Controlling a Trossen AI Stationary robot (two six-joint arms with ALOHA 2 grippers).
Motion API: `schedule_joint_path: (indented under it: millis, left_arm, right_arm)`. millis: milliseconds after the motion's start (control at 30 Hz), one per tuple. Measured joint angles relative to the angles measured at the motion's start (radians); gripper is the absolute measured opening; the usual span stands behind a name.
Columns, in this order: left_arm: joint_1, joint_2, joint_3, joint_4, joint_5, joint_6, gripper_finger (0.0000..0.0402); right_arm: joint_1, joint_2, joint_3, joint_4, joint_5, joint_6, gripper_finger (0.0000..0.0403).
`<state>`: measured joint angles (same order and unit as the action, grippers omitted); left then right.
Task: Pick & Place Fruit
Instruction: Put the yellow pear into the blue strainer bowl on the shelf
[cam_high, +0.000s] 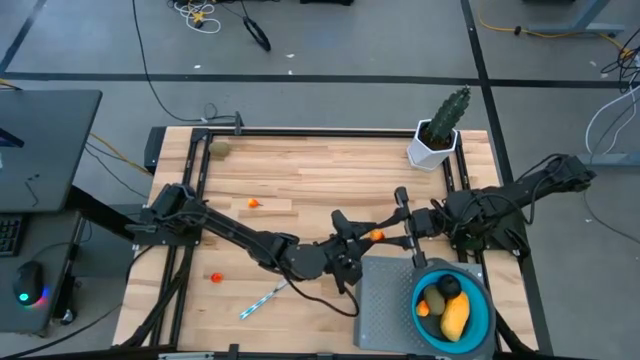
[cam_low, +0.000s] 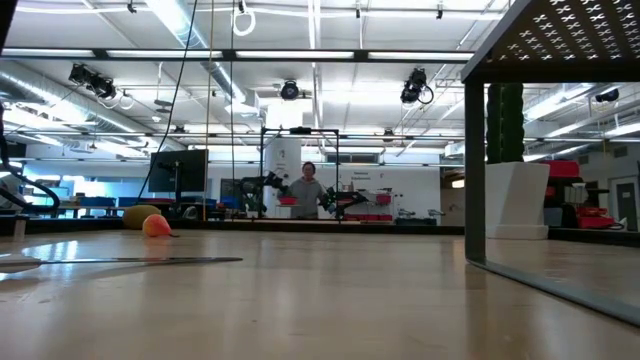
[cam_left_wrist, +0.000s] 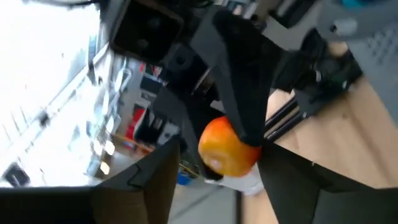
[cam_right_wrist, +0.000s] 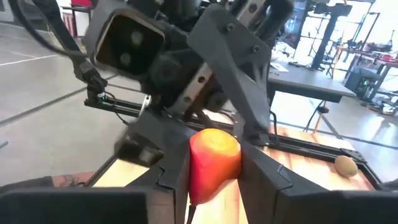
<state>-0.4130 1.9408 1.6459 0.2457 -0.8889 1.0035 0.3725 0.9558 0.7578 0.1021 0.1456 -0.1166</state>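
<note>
Fruit scattered: small orange-red pieces (cam_high: 216, 277) near surface's left edge and at left-centre (cam_high: 254, 203). Mid-surface, left end effector (cam_high: 345, 228) parted around orange fruit (cam_high: 377, 236), fingers loose. Right end effector (cam_high: 403, 222) clamped on same orange fruit. Blue bowl (cam_high: 483, 318), front right corner, holding yellow, olive and black pieces.

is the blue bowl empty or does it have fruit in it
Not empty: the blue bowl holds a yellow fruit, a small orange one and darker pieces.
</note>
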Motion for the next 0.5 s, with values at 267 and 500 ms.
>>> schedule_joint_path:
  millis: [267,500]
  left_arm:
    - [-0.023,0.0,0.0,0.009,-0.094,-0.129,0.026]
    - [-0.033,0.0,0.0,0.015,-0.111,-0.131,0.0255]
  right_arm:
    - [0.016,-0.083,0.0,-0.279,-0.173,0.033,0.0113]
    - [0.098,-0.105,0.0,-0.473,-0.315,0.047,0.0113]
